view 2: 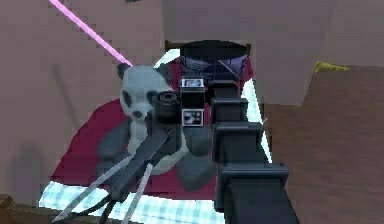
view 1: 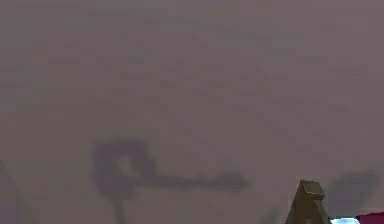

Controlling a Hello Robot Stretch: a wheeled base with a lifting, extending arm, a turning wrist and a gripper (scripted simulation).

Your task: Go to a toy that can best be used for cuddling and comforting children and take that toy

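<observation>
On the dark red bedspread (view 2: 85, 140), a black-and-white plush panda toy (view 2: 135, 100) sat upright.
It sat at ten o'clock from the arm side view's middle, with the robot's dark two-finger gripper (view 2: 105, 195) stretched toward seven o'clock in front of it. Its thin fingers (view 2: 115, 175) stood apart, and I could see nothing held between them.

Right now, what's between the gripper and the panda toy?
Nothing visible in the arm side view: the gripper overlaps the panda on the red blanket; whether they touch cannot be told.
</observation>
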